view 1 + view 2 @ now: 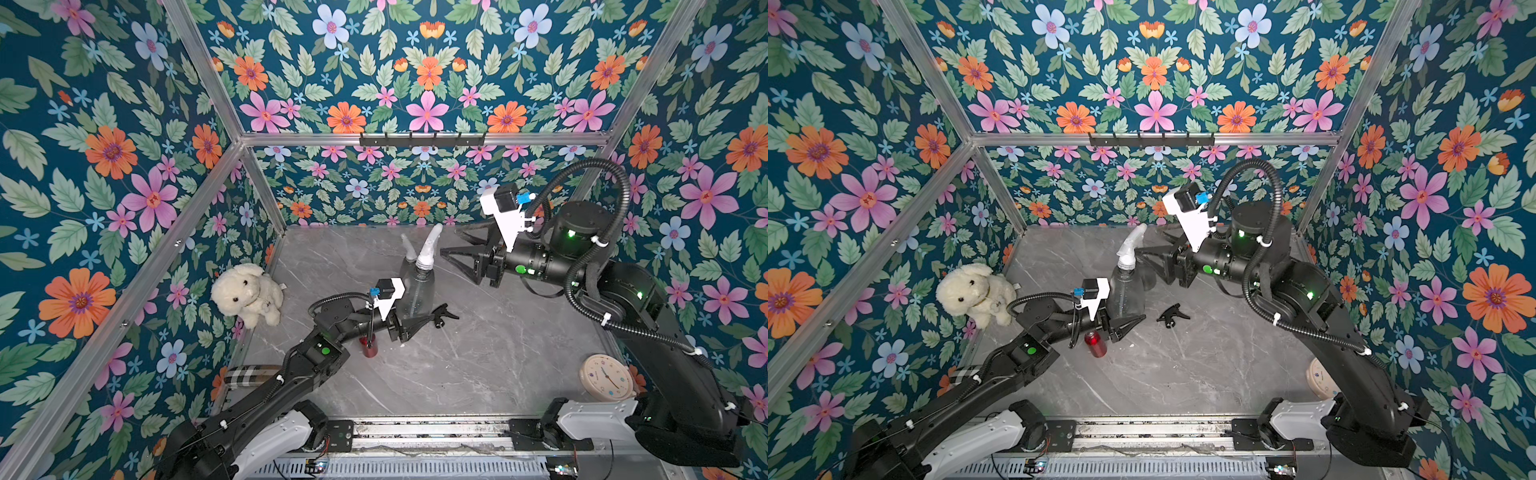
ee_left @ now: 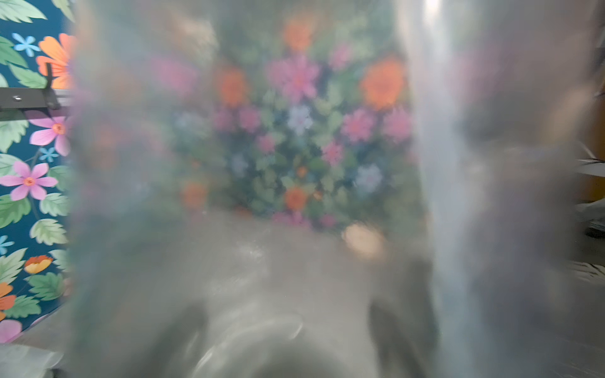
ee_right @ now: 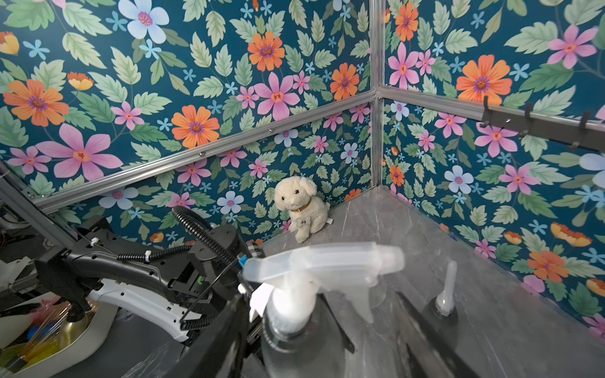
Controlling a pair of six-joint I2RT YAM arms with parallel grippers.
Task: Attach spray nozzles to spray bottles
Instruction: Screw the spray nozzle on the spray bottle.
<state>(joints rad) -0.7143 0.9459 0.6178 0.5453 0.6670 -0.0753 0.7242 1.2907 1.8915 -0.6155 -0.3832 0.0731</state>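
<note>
crowded little stage here: a plush dog [image 1: 247, 293] sits at the left edge of the grey counter [image 1: 478, 374], a round clock [image 1: 607, 378] lies near the right arm's base, a checked cloth [image 1: 249, 374] peeks out under the left arm, and a hook rail [image 1: 422, 139] runs along the back wall. centre stage, the front grey bottle [image 1: 417, 291] is held upright off the counter with a whitish nozzle [image 1: 428, 245] on its neck, and the left gripper [image 1: 415, 324] is clamped low on its body. the right gripper [image 1: 449, 241] hangs just beside that nozzle with its jaws spread apart, nothing held. right behind stands the rear grey bottle [image 3: 440, 314] with a second whitish nozzle [image 3: 448, 284] on it; in a top view the front bottle and the right gripper hide most of it, while the right wrist view shows it clear. the black nozzle [image 1: 1172, 316] lies loose on the counter just beside the left gripper's tips. the red bottle [image 1: 1095, 344] sits tucked under the left wrist, partly covered by it. the left wrist view gives only a blur of grey plastic filling the lens. the right wrist view alone catches a pale tub [image 3: 42, 330] of colourful bits off the counter
</note>
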